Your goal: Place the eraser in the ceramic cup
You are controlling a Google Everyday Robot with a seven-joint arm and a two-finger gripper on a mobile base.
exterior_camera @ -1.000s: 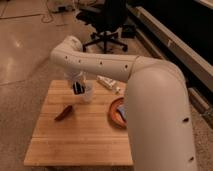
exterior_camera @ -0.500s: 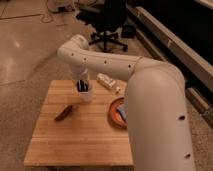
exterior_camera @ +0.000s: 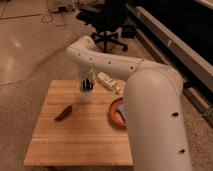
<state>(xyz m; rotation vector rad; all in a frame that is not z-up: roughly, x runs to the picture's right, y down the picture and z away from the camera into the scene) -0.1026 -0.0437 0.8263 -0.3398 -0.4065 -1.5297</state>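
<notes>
We are looking down at a wooden table (exterior_camera: 85, 135) standing on a pale speckled floor (exterior_camera: 25, 55), with our white arm (exterior_camera: 150, 100) filling the right side of the view and reaching back toward the far middle of the tabletop. The gripper (exterior_camera: 87, 84) is hanging directly over the ceramic cup (exterior_camera: 87, 95), though we cannot tell whether its dark tips are above the cup's rim, at it or just inside it. Nor can we tell whether the pincer is released or clenched, because the tips are merging into one dark shape. The eraser is not showing as a separate object; it may be hidden at the gripper or inside the cup, but we cannot tell which.

The cup is standing upright near the far edge of the table, slightly left of centre. Just to its right, at the far edge, a white rectangular box (exterior_camera: 106, 80) is lying at an angle. Nearer to us and left of the cup, a dark reddish elongated object (exterior_camera: 64, 113) is lying flat on the wood, apart from the cup. At the right edge of the table an orange-rimmed dish (exterior_camera: 118, 112) is sitting partly behind our arm. Beyond the table a black office chair (exterior_camera: 107, 22) is standing on the floor.
</notes>
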